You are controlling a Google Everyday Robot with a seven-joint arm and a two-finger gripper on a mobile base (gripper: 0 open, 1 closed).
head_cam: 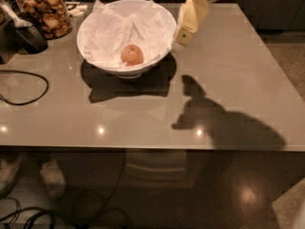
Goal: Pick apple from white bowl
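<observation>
The apple [132, 55], small, round and orange-tan, lies in the white bowl [167, 18], a wide bowl lined with crumpled white paper on the grey table. My gripper [183, 35] hangs from the top edge, pale yellow, just right of the bowl's right rim and above the table. It is up and to the right of the apple and holds nothing that I can see.
A glass jar of brown snacks [45, 11] stands at the back left, next to a dark object [26, 35]. A black cable [28, 87] loops on the table's left side. The arm's shadow [224, 123] falls on the right of the table [143, 123].
</observation>
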